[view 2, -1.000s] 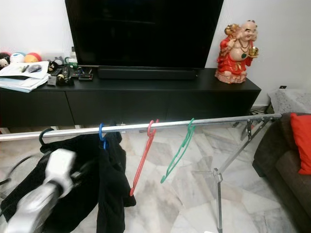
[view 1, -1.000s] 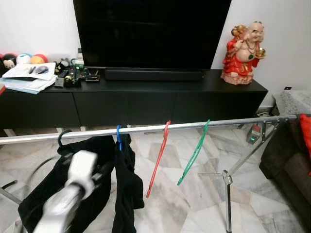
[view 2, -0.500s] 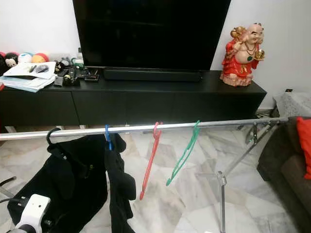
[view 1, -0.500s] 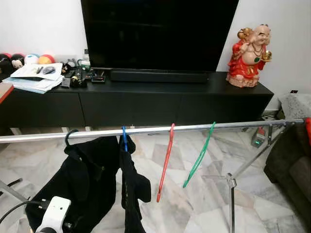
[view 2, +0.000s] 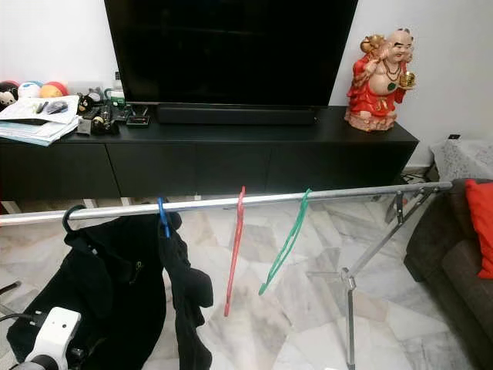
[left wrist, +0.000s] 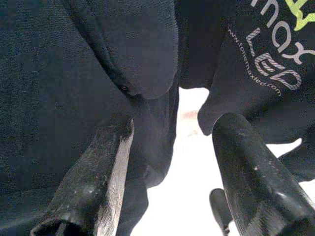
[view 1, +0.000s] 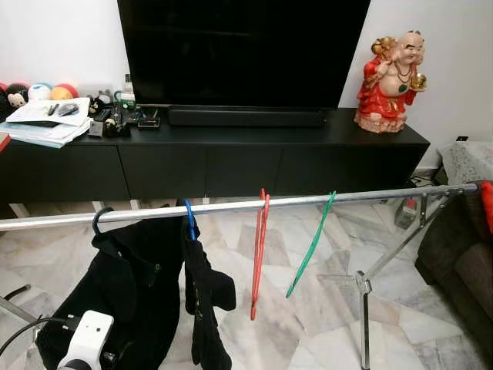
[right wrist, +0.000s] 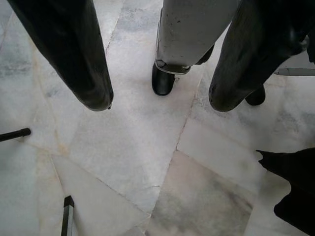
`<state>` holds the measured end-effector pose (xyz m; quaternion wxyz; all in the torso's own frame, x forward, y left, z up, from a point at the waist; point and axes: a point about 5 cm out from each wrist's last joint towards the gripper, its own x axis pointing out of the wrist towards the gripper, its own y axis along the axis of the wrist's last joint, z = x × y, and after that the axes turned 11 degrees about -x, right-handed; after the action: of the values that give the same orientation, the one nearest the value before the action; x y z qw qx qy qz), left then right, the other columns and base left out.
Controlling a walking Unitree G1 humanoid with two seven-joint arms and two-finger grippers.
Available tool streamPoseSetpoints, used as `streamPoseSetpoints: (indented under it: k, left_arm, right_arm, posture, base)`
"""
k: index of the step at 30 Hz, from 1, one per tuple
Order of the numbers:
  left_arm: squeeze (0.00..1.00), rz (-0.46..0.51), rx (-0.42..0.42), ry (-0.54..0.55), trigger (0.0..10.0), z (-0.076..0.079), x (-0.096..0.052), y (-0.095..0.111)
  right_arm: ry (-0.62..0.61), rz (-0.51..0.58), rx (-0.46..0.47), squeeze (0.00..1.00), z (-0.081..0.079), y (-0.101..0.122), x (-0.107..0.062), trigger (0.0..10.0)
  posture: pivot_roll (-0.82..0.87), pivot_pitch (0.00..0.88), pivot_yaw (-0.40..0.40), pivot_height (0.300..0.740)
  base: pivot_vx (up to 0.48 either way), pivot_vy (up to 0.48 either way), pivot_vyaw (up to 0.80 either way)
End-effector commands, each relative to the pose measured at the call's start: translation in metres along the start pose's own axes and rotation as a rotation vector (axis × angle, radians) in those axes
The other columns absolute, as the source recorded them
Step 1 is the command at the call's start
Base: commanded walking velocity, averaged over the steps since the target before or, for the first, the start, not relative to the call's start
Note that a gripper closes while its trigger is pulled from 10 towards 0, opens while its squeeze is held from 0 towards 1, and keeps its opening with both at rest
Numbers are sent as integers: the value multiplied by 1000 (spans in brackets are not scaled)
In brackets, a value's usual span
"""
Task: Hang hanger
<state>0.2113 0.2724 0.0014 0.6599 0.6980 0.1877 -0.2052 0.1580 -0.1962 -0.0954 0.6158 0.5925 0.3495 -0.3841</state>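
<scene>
A silver rail [view 1: 362, 196] crosses in front of me at chest height. On it hang a black-hooked hanger [view 1: 98, 219] with a black garment [view 1: 127, 285], a blue hanger [view 1: 189, 219] with another black garment, a bare red hanger [view 1: 258, 254] and a bare green hanger [view 1: 311, 247]. My left arm's white wrist [view 1: 87, 344] sits low at the left, in front of the lower part of the first garment. In the left wrist view my left gripper [left wrist: 177, 125] is open and empty, facing the black printed cloth [left wrist: 261, 59]. My right gripper [right wrist: 160, 101] hangs open over the marble floor.
A black TV console [view 1: 231, 158] with a large TV [view 1: 243, 50], a red figurine [view 1: 391, 73] and papers [view 1: 42, 123] stands behind the rail. The rack's folding legs [view 1: 362, 293] stand at the right, beside a dark sofa [view 1: 462, 254] with a red cushion [view 2: 479, 223].
My left arm, raised in front of the black garment a second ago, has dropped to the lower left. The red hanger has swung to hang edge-on. The camera shifted slightly.
</scene>
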Motion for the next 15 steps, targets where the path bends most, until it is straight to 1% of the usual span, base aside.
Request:
streamPoseSetpoints:
  k: [1, 5, 6, 7, 8, 9, 10, 15]
  left_arm:
    - [0, 3, 19, -5, 10000, 2, 1, 1]
    - [0, 3, 19, -5, 10000, 2, 1, 1]
    - [0, -55, 27, 14, 10000, -1, 2, -13]
    - [0, -202, -48, 70, 10000, 5, 5, -48]
    - [0, -307, -101, 104, 10000, 12, 3, -72]
    - [0, -377, -137, 123, 10000, 18, 0, -86]
    - [0, -410, -156, 132, 10000, 22, -2, -93]
    - [0, -449, -142, 126, 10000, 25, -6, -101]
  right_arm:
    - [-12, 1, 16, 0, 3, 1, 0, 10000]
    - [-12, 1, 16, 0, 3, 1, 0, 10000]
    - [-12, 1, 17, 0, 3, 1, 0, 10000]
    - [6, -1, 24, 0, -3, 1, 0, 10000]
    - [19, -2, 30, 0, -8, 0, 1, 10000]
    - [27, -3, 34, 0, -11, 0, 1, 10000]
    - [32, -3, 35, 0, -12, 0, 1, 10000]
    - [34, -3, 34, 0, -12, 0, 1, 10000]
  posture:
    - [170, 0, -69, 740]
    - [170, 0, -69, 740]
    - [167, 0, -66, 740]
    - [116, 0, -3, 740]
    - [116, 0, -3, 740]
    - [116, 0, -3, 740]
    - [116, 0, -3, 740]
    - [113, 0, -1, 740]
  base:
    - [0, 0, 0]
    - [0, 0, 0]
    - [0, 0, 0]
    - [0, 0, 800]
    - [0, 0, 800]
    - [0, 0, 800]
    - [0, 0, 800]
    - [0, 0, 800]
